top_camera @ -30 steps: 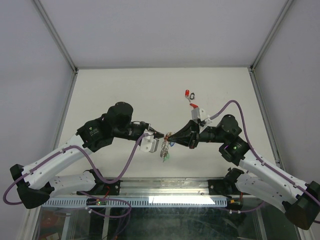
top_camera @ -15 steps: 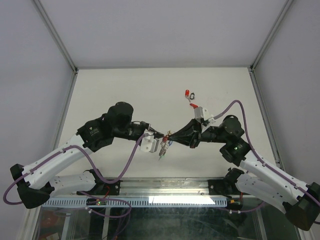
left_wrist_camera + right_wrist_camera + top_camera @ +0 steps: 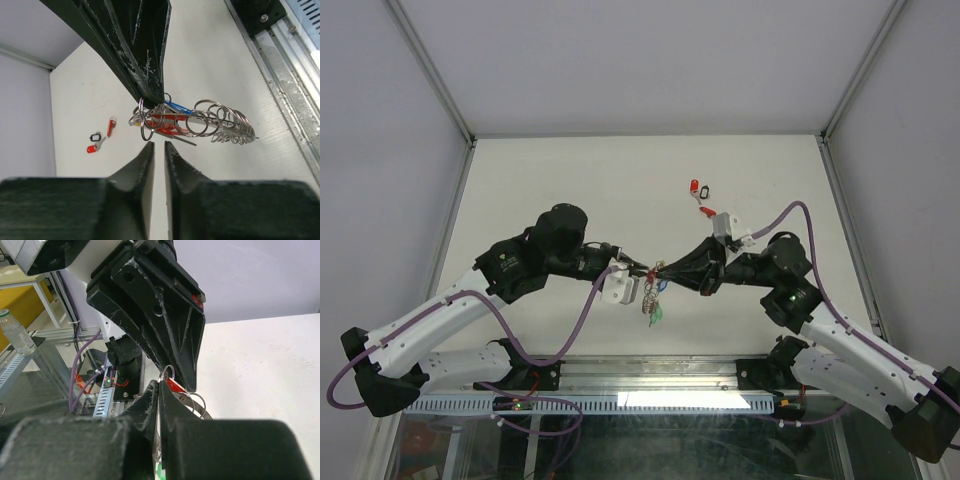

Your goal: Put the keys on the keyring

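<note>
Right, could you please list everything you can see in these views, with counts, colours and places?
keyring: one, chain of silvery rings, held in the air between the two grippers.
tagged keys: at least three tags seen (blue, red, green), hanging in a bunch with the keyring.
loose keys: two, red tags, lying on the table beyond the right gripper.
black loop: one, black, between the loose keys.
table: one, white, under everything.
bottle: one, clear with a green cap, off the table in the background.
left gripper: one, black, slightly open, tips just beside the rings.
right gripper: one, black, shut on the keyring.
</note>
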Action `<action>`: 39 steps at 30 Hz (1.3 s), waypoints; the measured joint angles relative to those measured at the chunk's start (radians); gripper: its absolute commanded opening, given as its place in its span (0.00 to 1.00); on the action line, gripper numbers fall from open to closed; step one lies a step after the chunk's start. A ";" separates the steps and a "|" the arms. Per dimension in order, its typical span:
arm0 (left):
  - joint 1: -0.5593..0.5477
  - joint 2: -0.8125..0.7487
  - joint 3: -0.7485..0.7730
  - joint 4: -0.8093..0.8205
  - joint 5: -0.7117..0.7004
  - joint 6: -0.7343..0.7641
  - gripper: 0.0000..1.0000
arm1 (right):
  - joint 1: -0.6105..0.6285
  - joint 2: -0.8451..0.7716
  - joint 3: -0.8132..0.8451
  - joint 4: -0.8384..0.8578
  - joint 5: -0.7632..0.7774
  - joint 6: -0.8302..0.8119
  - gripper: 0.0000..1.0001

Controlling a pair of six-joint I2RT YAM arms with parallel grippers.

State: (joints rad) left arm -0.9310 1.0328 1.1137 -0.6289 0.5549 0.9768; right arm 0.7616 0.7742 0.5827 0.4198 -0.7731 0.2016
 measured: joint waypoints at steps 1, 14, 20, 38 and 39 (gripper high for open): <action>0.000 0.000 0.000 0.000 -0.003 -0.001 0.27 | 0.000 -0.003 0.000 -0.006 0.002 -0.003 0.00; 0.000 -0.045 0.000 0.030 0.000 -0.036 0.29 | 0.000 -0.017 0.000 -0.060 0.006 -0.047 0.00; 0.000 -0.025 0.002 0.033 0.022 -0.042 0.24 | 0.000 -0.012 0.000 -0.068 0.003 -0.052 0.00; 0.000 -0.018 0.008 0.034 0.049 -0.042 0.04 | 0.000 -0.011 0.000 -0.076 -0.002 -0.054 0.00; 0.000 -0.018 0.008 0.033 0.049 -0.042 0.02 | 0.000 -0.011 0.000 -0.077 -0.002 -0.054 0.00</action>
State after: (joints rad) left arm -0.9306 1.0153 1.1213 -0.5957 0.6041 0.9344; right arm 0.7616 0.7631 0.5827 0.3428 -0.7750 0.1474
